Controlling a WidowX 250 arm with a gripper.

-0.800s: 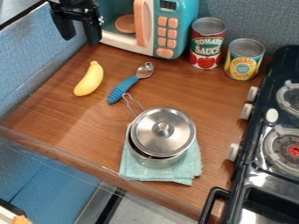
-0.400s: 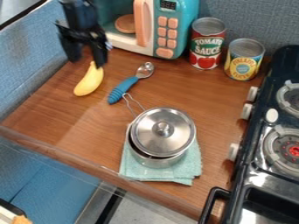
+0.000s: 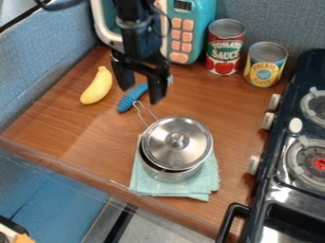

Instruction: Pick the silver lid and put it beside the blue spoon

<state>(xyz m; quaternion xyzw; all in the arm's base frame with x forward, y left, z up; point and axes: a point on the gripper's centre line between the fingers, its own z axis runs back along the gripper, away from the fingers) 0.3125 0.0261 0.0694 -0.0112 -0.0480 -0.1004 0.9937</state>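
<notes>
Atop the small pot, the silver lid sits ungrasped. Toward eleven o'clock from it, the gripper hangs over the blue spoon, its jaws parted and holding nothing. No step of the task looks done, so gripping, lifting and setting the lid down beside the spoon all remain.

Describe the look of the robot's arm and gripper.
The arm is black, with a narrow, roughly straight link above a wider wrist section. A thin dark cable loops out beside it. The gripper is black too, with a wide crosspiece and two blocky fingers. I can make out no markings on either.
</notes>
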